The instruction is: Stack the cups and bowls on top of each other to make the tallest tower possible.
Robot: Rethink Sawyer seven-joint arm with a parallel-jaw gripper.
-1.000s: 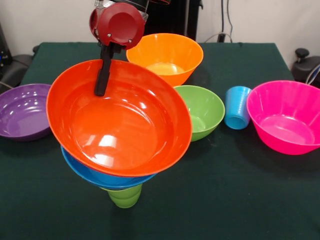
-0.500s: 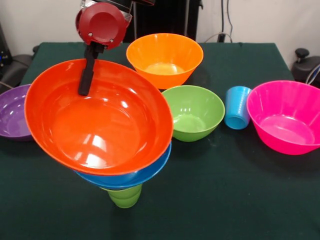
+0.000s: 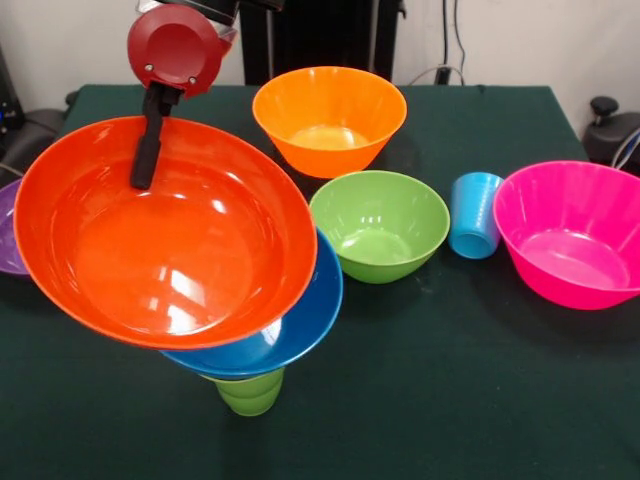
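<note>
A large red-orange bowl hangs tilted toward the camera. My gripper is shut on its far rim, with one black finger showing inside the bowl. Below it a blue bowl rests tilted on a lime green cup, and the red-orange bowl overlaps the blue bowl's left part. A yellow-orange bowl, a green bowl and a pink bowl stand on the table, and a light blue cup lies on its side. Only a sliver of the purple bowl shows at the left edge.
The dark green table carries everything. Black equipment sits past its far corners, left and right. The green bowl stands close to the right of the blue bowl's rim.
My gripper has carried the red-orange bowl leftward in the picture. More of the blue bowl and the green bowl shows now, and the purple bowl is almost covered.
</note>
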